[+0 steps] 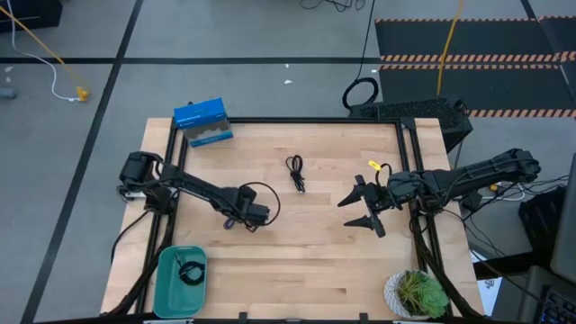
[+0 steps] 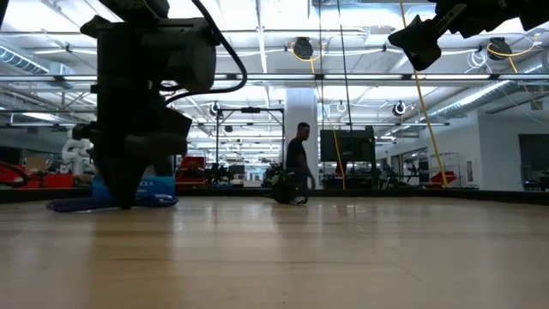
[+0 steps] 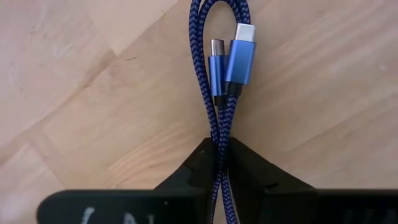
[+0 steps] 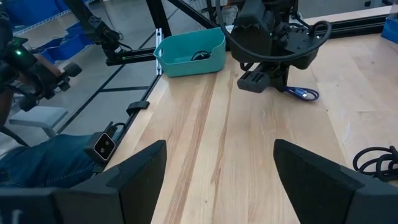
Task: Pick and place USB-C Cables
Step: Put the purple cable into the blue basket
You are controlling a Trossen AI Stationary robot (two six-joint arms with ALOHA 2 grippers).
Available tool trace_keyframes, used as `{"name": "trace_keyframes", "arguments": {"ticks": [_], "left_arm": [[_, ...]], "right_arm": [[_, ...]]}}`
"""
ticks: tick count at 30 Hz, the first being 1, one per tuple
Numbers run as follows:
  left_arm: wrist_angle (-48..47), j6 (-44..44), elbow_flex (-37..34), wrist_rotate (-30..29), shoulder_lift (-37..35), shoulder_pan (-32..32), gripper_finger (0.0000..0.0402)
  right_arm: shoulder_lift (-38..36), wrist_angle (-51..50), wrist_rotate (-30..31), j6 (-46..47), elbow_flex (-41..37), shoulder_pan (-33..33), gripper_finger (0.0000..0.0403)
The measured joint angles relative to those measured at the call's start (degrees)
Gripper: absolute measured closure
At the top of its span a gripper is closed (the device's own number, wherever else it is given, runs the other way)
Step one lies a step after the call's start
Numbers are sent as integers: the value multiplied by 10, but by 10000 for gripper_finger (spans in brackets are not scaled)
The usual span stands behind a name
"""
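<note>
The left end effector (image 3: 221, 163) pinched the blue cable (image 3: 222, 81), its length running straight ahead; the bin (image 1: 166, 286) sat nearby

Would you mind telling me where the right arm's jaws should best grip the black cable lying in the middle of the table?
I would grip the black cable across the middle of its bundle, coming straight down from above. It lies flat on the table as a narrow strip with clear wood on both long sides. The right gripper stands open nearby; turn it so the jaws close across the strip's narrow width.
</note>
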Motion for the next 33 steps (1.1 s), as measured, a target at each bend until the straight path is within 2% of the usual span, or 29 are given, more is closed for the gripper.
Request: {"name": "trace_keyframes", "arguments": {"ticks": [9,15,29,33], "left_arm": [[1,83,-1,15,-82,1,376],[-17,121,0,62,-149,0,378],[-219,140,1,119,-280,-4,379],[-239,145,1,125,-307,-10,379]], "right_arm": [[0,0,0,-2,0,0,117],[0,0,0,-2,0,0,117],[0,6,0,-5,0,0,117],[0,7,0,-10,0,0,117]]}}
